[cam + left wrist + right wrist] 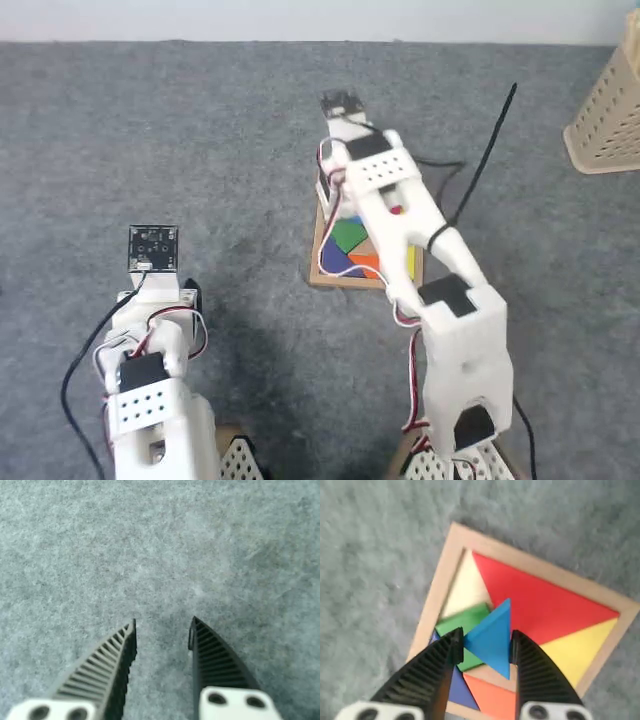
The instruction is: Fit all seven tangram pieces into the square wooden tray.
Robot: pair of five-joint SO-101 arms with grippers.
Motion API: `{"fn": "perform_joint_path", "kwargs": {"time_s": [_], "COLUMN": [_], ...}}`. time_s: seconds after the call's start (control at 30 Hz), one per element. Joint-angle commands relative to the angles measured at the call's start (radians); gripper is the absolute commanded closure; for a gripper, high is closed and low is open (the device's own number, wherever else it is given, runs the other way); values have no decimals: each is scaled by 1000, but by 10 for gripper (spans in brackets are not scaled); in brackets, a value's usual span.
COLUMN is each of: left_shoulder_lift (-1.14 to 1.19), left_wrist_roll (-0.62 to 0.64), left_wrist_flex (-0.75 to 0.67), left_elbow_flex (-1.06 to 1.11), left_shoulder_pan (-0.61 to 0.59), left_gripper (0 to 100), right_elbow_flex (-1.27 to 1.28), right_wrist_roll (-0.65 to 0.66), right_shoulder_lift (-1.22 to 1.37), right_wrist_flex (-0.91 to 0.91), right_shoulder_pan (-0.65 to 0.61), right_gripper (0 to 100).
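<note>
Tray (545, 572) sits on the grey carpet (200, 130) under the right arm, mostly filled. Right gripper (486, 631) pinches the blue triangle (490, 637) over the green piece (462, 621). Best to turn it to match the gap, lower it flat, then release. Left gripper (164, 620) is spread and empty over carpet. Beige basket (605, 110) at the far corner.
</note>
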Motion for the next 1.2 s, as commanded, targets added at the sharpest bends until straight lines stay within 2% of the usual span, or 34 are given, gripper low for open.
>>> {"fn": "perform_joint_path", "kwargs": {"time_s": [0.0,0.2,0.4,0.8,0.97,1.17], "left_shoulder_lift": [-20,-20,-20,-20,-20,-20], "left_wrist_roll": [-6,-6,-6,-6,-6,-6], "left_wrist_flex": [-26,-26,-26,-26,-26,-26], "left_elbow_flex": [-4,-4,-4,-4,-4,-4], "left_shoulder_pan": [-5,-5,-5,-5,-5,-5], "left_gripper": [832,832,832,832,832,832], "right_elbow_flex": [-157,-241,-259,-259,-259,-265], "right_wrist_roll": [-12,-3,-3,-12,-78,-35], "right_shoulder_lift": [22,105,143,165,157,154], "right_wrist_flex": [35,35,-13,76,104,101], "right_shoulder_pan": [-36,-96,-99,-130,-107,-56], "right_gripper": [887,887,887,881,886,886]}}
